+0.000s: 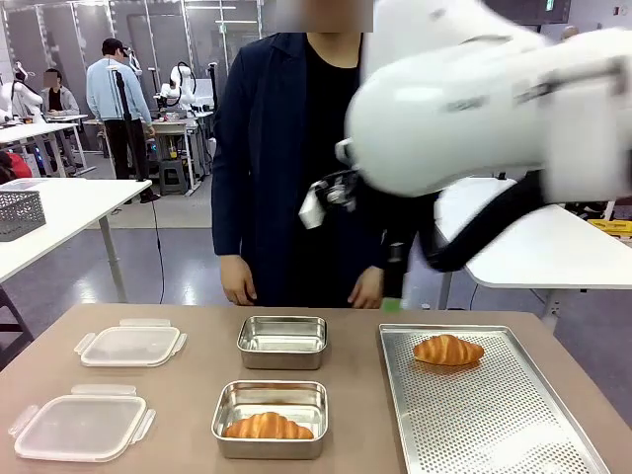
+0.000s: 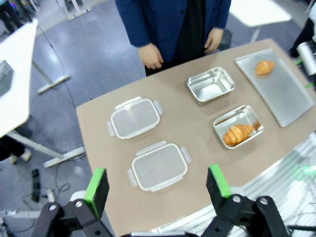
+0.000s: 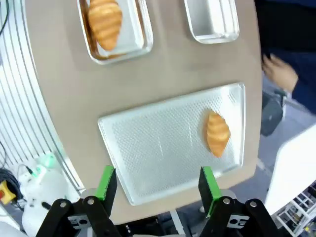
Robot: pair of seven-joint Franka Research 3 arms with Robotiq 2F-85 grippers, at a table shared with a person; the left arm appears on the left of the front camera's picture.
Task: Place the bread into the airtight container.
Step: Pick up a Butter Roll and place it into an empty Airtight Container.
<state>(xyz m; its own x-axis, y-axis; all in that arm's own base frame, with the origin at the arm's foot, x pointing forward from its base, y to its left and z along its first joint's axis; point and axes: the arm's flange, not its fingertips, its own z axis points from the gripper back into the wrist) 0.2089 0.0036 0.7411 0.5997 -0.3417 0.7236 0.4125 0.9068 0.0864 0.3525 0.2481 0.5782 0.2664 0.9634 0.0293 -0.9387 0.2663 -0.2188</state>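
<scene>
On the table: two in play, bread [image 1: 448, 350] at the tray's [image 1: 494, 425] far end, second bread [image 1: 268, 427] in near tin [image 1: 296, 399].
Tins: two, far tin [image 1: 281, 343] empty.
Lids: two [image 1: 130, 346] [image 1: 79, 428], left of tins.
Left gripper [image 2: 156, 174]: fingers wide, holding nothing.
Right gripper [image 3: 157, 174]: wide, empty, above tray.

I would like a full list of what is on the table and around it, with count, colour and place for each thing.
Table: one, brown.
Perforated tray: one, silver; right side.
Steel containers: two, silver; middle, far one empty.
Croissants: two, golden brown; one on the tray, one in the near container.
Lids: two, clear plastic; left side.
Person's hands: two; far edge.
Left gripper: black, green pads; open, above the table.
Right gripper: same; open, above the tray.
</scene>
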